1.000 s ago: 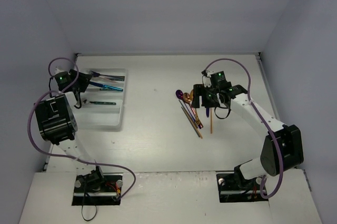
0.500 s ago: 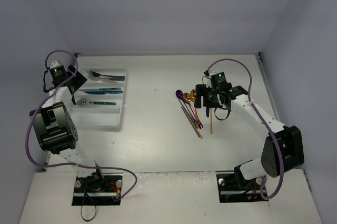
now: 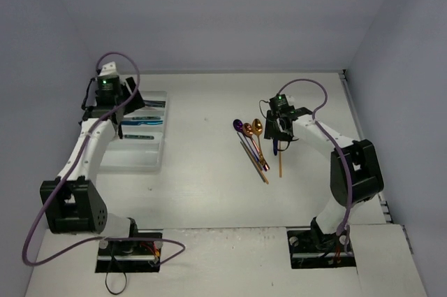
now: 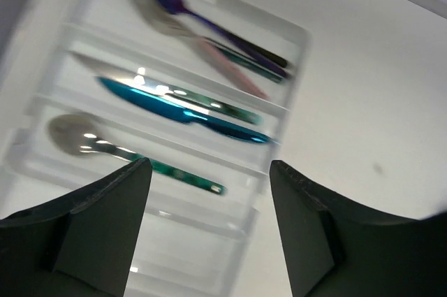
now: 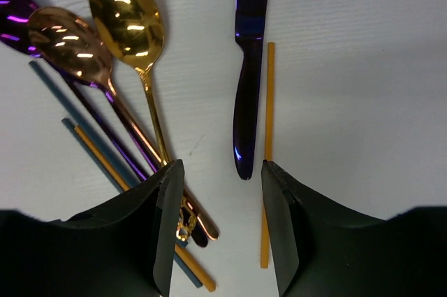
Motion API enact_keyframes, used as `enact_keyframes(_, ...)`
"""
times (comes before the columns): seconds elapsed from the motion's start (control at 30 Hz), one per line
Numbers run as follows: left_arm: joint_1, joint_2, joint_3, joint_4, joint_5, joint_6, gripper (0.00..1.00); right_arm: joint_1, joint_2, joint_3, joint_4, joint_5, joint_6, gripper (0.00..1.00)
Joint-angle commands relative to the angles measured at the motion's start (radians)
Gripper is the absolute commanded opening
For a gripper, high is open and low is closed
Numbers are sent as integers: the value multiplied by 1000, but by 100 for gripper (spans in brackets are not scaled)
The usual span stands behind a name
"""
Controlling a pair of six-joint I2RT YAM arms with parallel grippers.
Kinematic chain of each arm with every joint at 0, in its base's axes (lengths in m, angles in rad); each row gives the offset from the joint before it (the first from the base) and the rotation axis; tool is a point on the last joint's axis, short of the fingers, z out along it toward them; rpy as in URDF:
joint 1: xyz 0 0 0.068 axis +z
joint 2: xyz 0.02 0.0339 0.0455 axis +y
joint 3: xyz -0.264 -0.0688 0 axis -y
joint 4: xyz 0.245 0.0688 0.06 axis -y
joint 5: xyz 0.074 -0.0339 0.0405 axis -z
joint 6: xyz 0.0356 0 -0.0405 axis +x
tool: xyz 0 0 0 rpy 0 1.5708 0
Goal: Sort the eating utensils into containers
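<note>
Your left claw [image 4: 208, 171] hangs released and empty over the white plastic cutlery tray [image 4: 297, 38]. Ahead of its fingers, one compartment each, lie a silver spoon with a teal handle [image 4: 77, 133], a glossy teal knife [image 4: 174, 108], and furthest out a purple fork [image 4: 209, 31] with others.

Your right claw [image 5: 220, 171] is also apart and grips nothing. The handle end of the dark blue-purple metal knife [image 5: 248, 66] lies just ahead of its gap, with a thin orange stick [image 5: 267, 136] beside it. The gold spoon [image 5: 126, 17] lies ahead to the left.

Expect that knife to be stiff, thin, fairly light and slick, lying flat on the worktop [image 5: 363, 66]. Pinch it across the handle, clear of the stick.

Only the top view shows tray and pile well apart. Only the wrist views clearly show the finger gaps and the compartments' contents.
</note>
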Motion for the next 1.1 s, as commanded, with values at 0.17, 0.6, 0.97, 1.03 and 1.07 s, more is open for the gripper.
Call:
enact_keyframes(0.17,-267,-134,-44,-75,49,-76,66,-29,147,92,20,59,75,41)
enact_keyframes(0.6,-352,-129,-49,-78,57,-108,66,-46,249,105,60,34,99,36)
enact_keyframes(0.97,-373,-114,-38,-74,77,-128,66,-76,321,107,72,64,94,31)
enact_keyframes(1.03,-379,-109,-34,-73,79,-133,66,-76,336,108,71,62,93,26)
enact_keyframes(1.07,-385,-106,-31,-73,80,-135,66,-76,346,109,71,57,92,20)
